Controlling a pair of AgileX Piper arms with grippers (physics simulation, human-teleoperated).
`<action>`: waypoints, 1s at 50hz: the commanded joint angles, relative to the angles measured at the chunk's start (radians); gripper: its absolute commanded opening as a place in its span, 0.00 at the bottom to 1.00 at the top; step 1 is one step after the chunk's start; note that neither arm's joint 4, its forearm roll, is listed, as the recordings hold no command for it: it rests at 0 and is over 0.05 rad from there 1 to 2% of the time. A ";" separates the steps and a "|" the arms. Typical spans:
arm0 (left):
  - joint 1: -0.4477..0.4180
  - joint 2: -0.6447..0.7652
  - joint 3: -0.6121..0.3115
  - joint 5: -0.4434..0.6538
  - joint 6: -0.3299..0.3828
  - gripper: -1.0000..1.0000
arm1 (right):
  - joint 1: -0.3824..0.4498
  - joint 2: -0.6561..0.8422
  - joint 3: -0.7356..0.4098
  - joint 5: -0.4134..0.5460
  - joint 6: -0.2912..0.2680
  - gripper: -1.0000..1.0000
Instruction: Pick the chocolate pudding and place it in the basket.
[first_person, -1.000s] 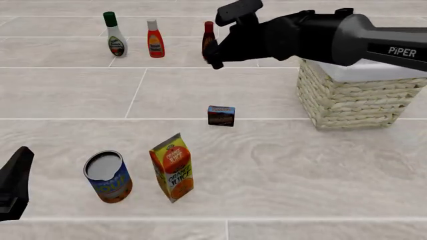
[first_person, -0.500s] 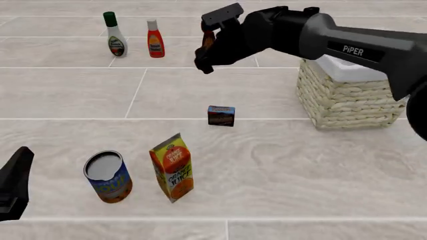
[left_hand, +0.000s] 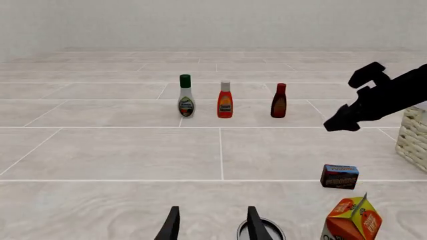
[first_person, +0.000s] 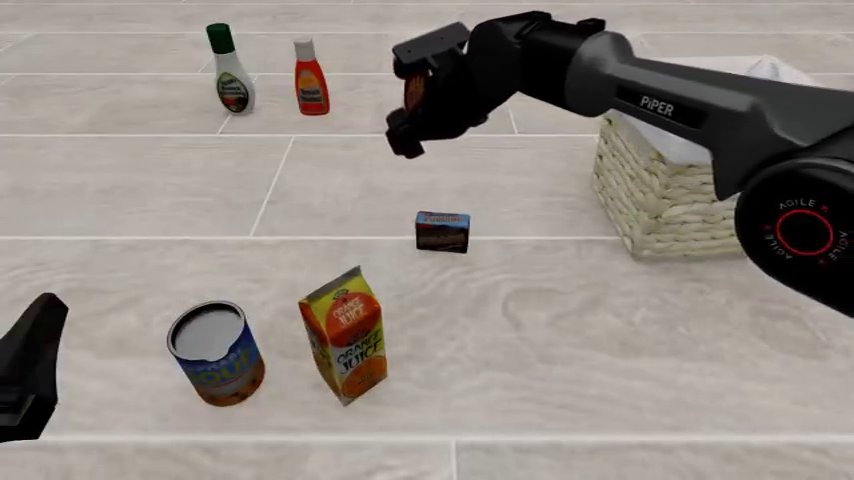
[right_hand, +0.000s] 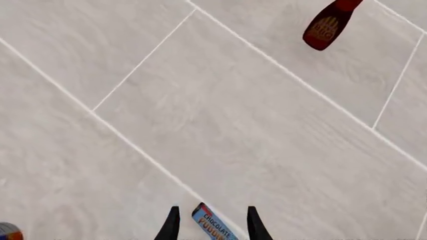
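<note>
At the far left edge, low and near, the left gripper (first_person: 27, 370) sits idle; its wrist view shows the two fingertips (left_hand: 172, 227) apart with nothing between them. Just right of it stand a can (first_person: 215, 352) and the orange juice carton (first_person: 346, 334), both near; far behind them a white bottle (first_person: 230, 69) and a red bottle (first_person: 311, 78) stand side by side. Right of the carton and farther back, in the middle of the table, lies the chocolate pudding (first_person: 442, 231), a small dark box with nothing touching it. The right gripper (first_person: 407, 118) hangs high above the table, beyond the pudding and just in front of the dark sauce bottle (right_hand: 327, 25); its fingertips (right_hand: 252, 225) are spread, and the box (right_hand: 215, 225) shows between them, well below. At the far right stands the basket (first_person: 667, 200), well apart from the pudding. The box looks light and stiff, cardboard with flat smooth faces, so a modest squeeze should do; taking it across its short width, on two opposite flat sides near the middle, seems the safest hold.
</note>
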 joint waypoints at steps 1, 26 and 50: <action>0.000 0.000 0.000 0.000 0.000 1.00 | -0.011 0.039 -0.048 0.058 -0.034 1.00; 0.000 0.000 0.000 0.000 0.000 1.00 | -0.006 0.064 -0.082 0.106 -0.136 1.00; 0.000 0.000 0.000 0.000 0.000 1.00 | -0.003 0.049 0.027 0.007 -0.235 1.00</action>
